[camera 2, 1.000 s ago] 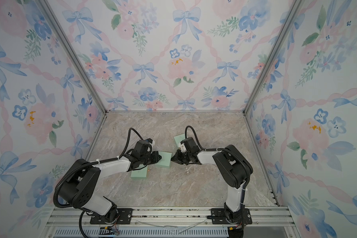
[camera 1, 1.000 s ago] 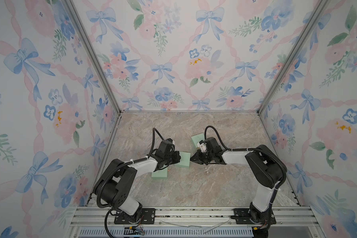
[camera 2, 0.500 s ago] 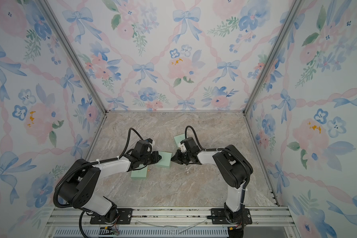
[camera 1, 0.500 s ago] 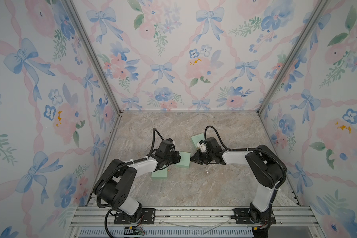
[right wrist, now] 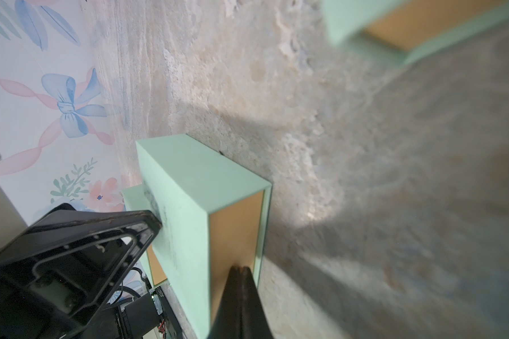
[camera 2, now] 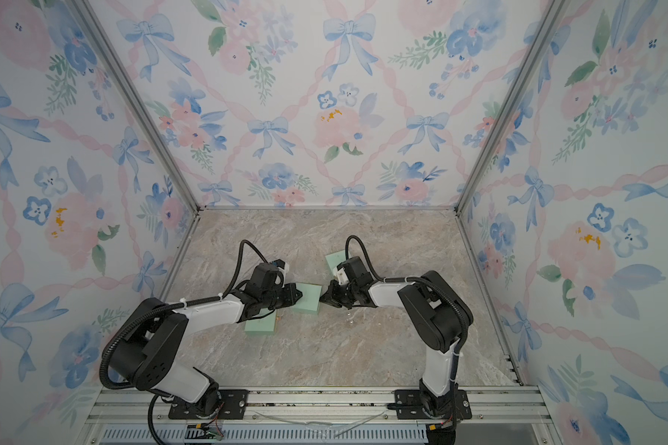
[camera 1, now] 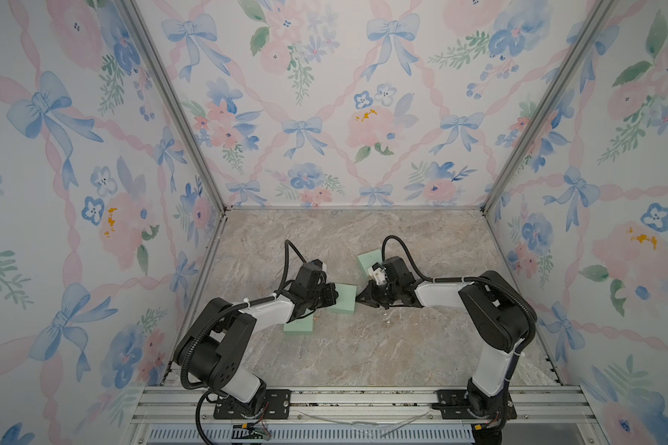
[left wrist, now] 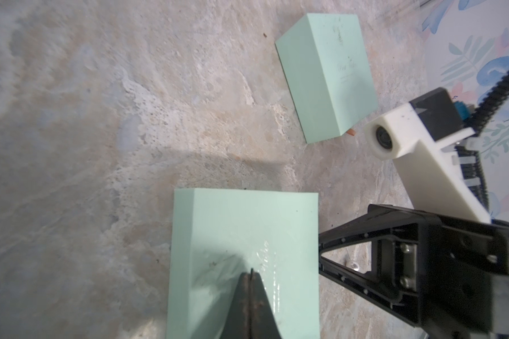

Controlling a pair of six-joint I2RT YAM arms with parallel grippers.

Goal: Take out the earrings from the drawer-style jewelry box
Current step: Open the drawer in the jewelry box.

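1. Change: your right gripper (right wrist: 241, 268) has drawn its jaws together within the last second. They now meet with no gap, tips at the brown-lined open mouth of the mint-green cardboard box (left wrist: 241, 229). Nothing shows between them; I cannot tell whether anything is pinched.
2. Your left gripper (left wrist: 251, 271) is unchanged: jaws together, holding nothing, tips resting on that box's top face.
3. The tiny whitish pearl-like earrings (left wrist: 355, 265) lie on the grey marble table (left wrist: 100, 146), just beside the box's open end, below the right gripper.
4. Judgement: some earrings are already out. This closure likely gathered nothing. Inspect the box mouth for any remaining.
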